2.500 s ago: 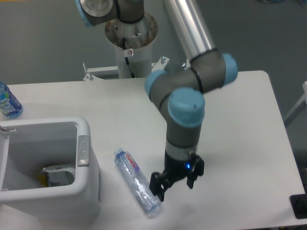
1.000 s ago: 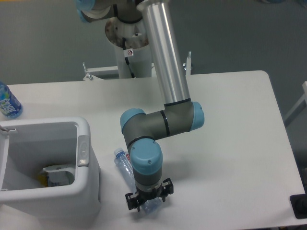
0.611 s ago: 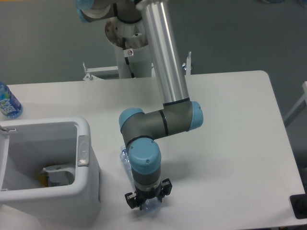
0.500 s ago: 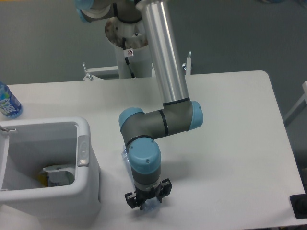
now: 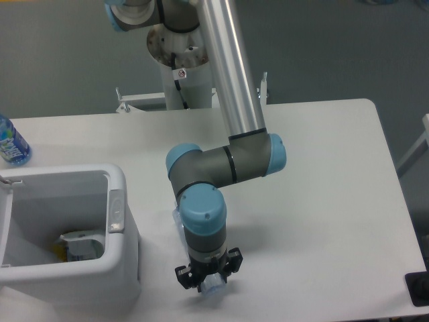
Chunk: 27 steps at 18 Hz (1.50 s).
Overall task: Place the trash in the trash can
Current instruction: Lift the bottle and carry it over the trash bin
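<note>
The trash can (image 5: 124, 180) is a large white bin at the front left, with a grey oval latch (image 5: 116, 210) on its right side. Inside it lies a crumpled white piece of trash (image 5: 79, 245) with dark print. My gripper (image 5: 207, 279) points straight down near the table's front edge, right of the bin, and is shut on the clear plastic bottle (image 5: 213, 290). Only the bottle's lower end shows below the fingers, plus a sliver of clear plastic beside the wrist (image 5: 177, 218). Its label is hidden by the arm.
A bottle with a blue label (image 5: 11, 142) stands at the table's far left edge, behind the bin. The robot's base column (image 5: 184, 60) rises at the back. The white table (image 5: 322, 188) stretches to the right of the arm.
The gripper moved left from beside the bottle to over it and shut on it. The bottle's cap end swung in under the arm, and the wrist has come down.
</note>
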### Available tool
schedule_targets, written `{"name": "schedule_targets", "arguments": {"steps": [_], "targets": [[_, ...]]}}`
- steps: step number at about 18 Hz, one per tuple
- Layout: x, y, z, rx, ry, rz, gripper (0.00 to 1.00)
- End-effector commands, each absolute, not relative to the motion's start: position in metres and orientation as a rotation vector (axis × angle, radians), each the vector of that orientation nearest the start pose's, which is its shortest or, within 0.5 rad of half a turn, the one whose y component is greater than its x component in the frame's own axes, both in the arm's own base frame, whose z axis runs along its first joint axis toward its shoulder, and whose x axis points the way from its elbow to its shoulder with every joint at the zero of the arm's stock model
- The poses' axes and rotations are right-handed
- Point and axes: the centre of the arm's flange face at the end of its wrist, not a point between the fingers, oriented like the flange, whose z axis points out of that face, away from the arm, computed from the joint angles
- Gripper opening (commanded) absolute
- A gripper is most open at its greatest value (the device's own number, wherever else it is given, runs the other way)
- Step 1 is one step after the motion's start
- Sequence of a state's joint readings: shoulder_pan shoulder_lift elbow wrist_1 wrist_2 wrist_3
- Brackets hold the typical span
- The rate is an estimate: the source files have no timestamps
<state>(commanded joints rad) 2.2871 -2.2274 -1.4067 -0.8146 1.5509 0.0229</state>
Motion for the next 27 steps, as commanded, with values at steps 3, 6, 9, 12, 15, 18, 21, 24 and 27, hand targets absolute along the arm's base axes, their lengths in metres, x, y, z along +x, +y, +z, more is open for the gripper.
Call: {"name": "schedule_targets", "arguments": {"steps": [3, 6, 9, 12, 15, 18, 21, 24, 27], "targets": [[-0.405, 0.617, 0.301, -2.609, -1.007, 0.142, 0.60], [-0.426, 0.608, 0.375, -2.458, -0.998, 0.093, 0.60], [-0.437, 0.599, 0.450, -2.321, -0.975, 0.091, 0.60], [-0.428, 0.595, 0.514, -2.233, -0.912, 0.122, 0.60], [-0.397, 0.598, 0.559, -2.185, -0.843, 0.141, 0.60], [-0.362, 0.597, 0.588, -2.164, -0.790, 0.139, 0.60], [-0.334, 0.612, 0.595, -2.164, -0.751, 0.115, 0.60], [-0.295, 0.631, 0.599, -2.178, -0.676, 0.089, 0.60], [-0.266, 0.643, 0.607, -2.165, -0.619, 0.074, 0.60]]}}
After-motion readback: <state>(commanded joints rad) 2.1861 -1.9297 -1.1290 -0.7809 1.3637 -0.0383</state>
